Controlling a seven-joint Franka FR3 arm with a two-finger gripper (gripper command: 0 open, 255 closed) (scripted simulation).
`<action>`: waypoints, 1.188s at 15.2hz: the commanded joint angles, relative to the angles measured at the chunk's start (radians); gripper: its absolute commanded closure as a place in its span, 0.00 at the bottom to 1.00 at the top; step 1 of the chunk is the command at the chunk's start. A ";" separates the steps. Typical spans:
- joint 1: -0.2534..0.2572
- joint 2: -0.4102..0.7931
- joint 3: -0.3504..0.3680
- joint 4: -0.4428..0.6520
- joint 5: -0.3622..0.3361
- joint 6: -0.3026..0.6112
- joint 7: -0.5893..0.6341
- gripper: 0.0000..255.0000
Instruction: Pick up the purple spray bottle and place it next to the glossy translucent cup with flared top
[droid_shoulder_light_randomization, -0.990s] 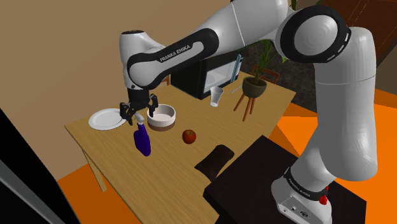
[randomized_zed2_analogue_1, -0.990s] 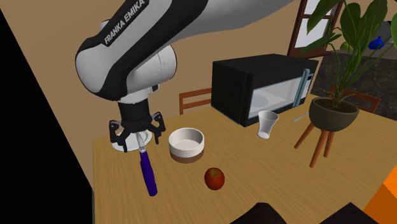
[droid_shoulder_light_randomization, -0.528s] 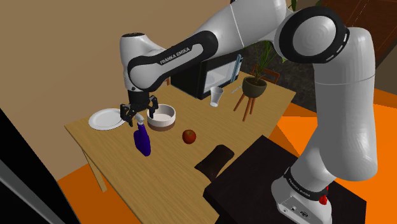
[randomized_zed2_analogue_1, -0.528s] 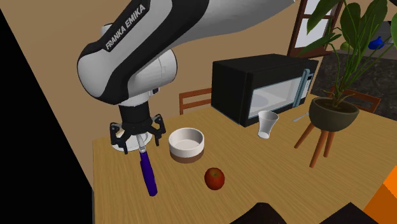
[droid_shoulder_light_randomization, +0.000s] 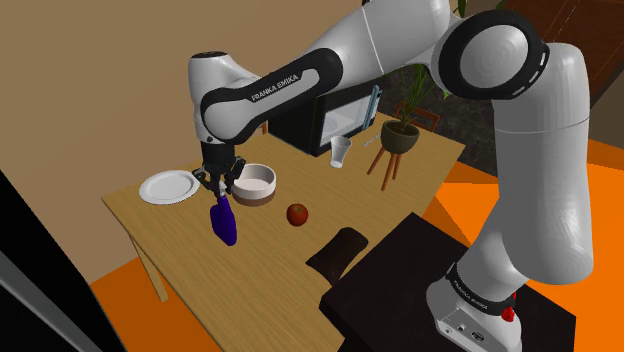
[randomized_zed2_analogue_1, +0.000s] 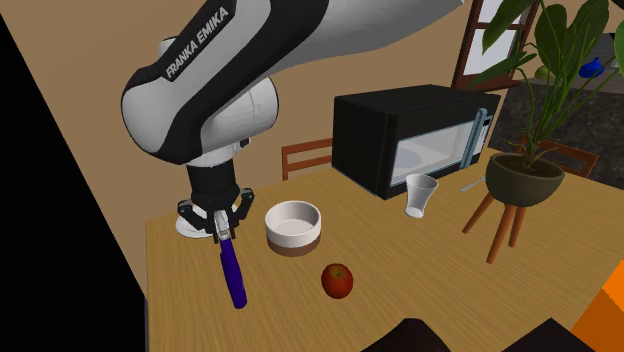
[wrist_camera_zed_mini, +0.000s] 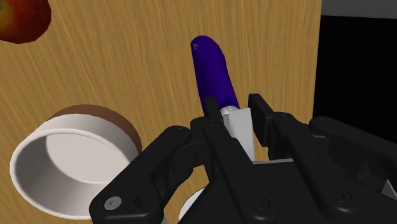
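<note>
Plate (droid_shoulder_light_randomization: 167, 187), white and bare, lies at the shoulder view's left end of the surface (droid_shoulder_light_randomization: 190, 255). Just right of it the tool (droid_shoulder_light_randomization: 219, 190) is clamped on the pale neck of the purple spray bottle (droid_shoulder_light_randomization: 226, 222), which stands upright with its base on the wood. The bottle looks slim, rigid, light and smooth. The narrow neck seems the surest hold, though the long body may swing. Next comes the white bowl (droid_shoulder_light_randomization: 255, 184) with a brown base and nothing in it, then a red apple (droid_shoulder_light_randomization: 297, 214). Farther right, the translucent flared cup (droid_shoulder_light_randomization: 341, 152) stands before the microwave (droid_shoulder_light_randomization: 320, 120), apparently empty and well apart from the bottle.
</note>
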 joint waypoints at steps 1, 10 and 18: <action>0.000 0.000 0.000 0.000 0.000 0.000 0.000 1.00; -0.004 -0.043 0.008 0.032 0.013 -0.074 -0.006 1.00; -0.007 -0.082 0.014 0.084 0.026 -0.163 -0.013 1.00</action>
